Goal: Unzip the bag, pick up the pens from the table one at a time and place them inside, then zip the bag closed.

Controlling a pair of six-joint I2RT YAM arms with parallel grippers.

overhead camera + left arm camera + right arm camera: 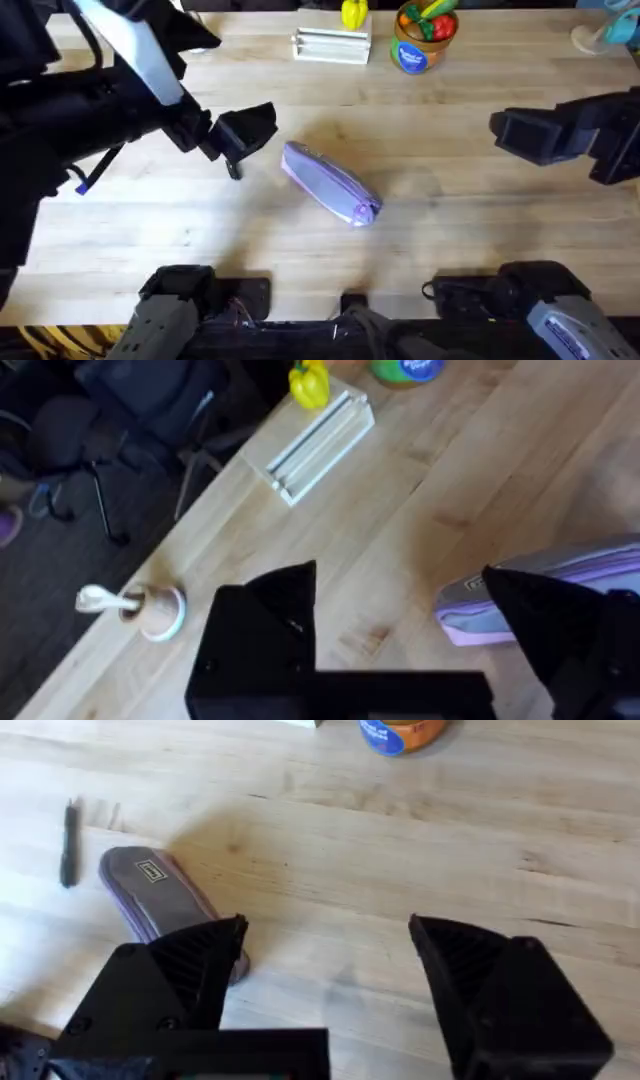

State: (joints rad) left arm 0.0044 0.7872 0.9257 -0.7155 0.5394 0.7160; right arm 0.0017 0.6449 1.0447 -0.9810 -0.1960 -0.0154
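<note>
We are looking at the bag [331, 182] lying near the middle of the worktop [480, 230], its long axis running diagonally from far-left to near-right, and we are judging it to be still zipped, though the zipper itself is too small for us to read. The left claw [243, 137] is hanging just beside the bag's far-left end, with the pouch lying to its right and slightly nearer to us; in the left wrist view its fingers are standing apart with nothing between them, and the lavender end of the bag [560, 595] is sitting next to one finger. The right claw [528, 133] is waiting well apart on the right side, also spread wide and empty (its wrist view is showing bare wood between the two fingers). So the left arm is clearly the nearer one, and we are reckoning that the coming move turns on that far-left end: whichever claw is going for the zipper pull needs to line up with the diagonal axis rather than square to the worktop edge. One dark pen [69, 842] is lying on the wood just beyond the bag's end in the right wrist view, apart from the pouch; we are not making out any others.
</note>
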